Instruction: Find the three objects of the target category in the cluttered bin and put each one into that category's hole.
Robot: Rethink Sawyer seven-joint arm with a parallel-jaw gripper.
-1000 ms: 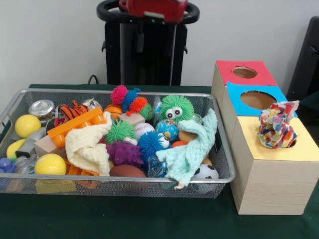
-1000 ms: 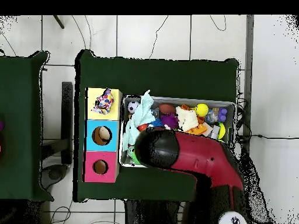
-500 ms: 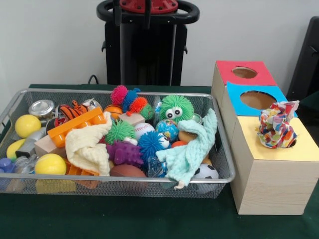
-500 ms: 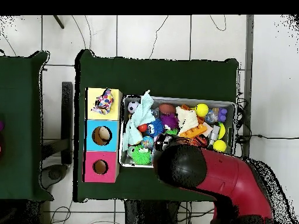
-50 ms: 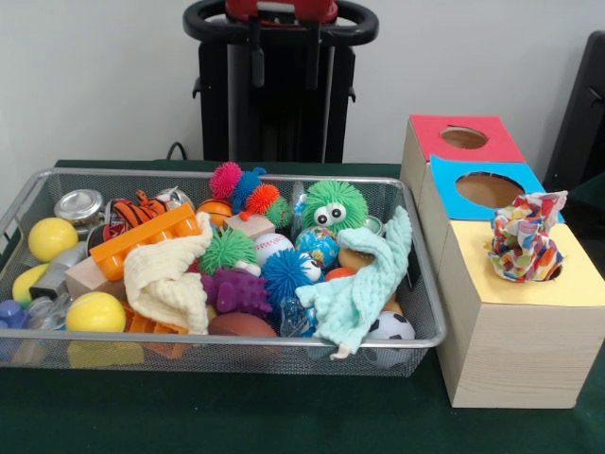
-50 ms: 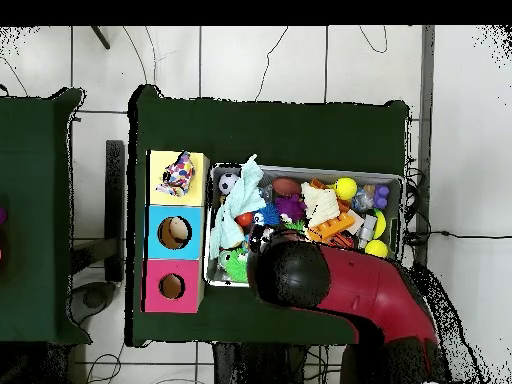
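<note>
While the multicoloured cloth (image 5: 523, 238) sits bunched in the yellow box's hole (image 5: 556, 271) at right, I judge one of three is delivered and I'm searching for the next. Two cloths remain in the wire bin (image 5: 430, 312): the mint one (image 5: 364, 284) draped at its right end, the cream one (image 5: 168, 280) left of centre. My claw (image 5: 282, 43) hangs high over the far rim, holding nothing; it is wide open. Next I should descend onto the mint cloth's raised fold.
</note>
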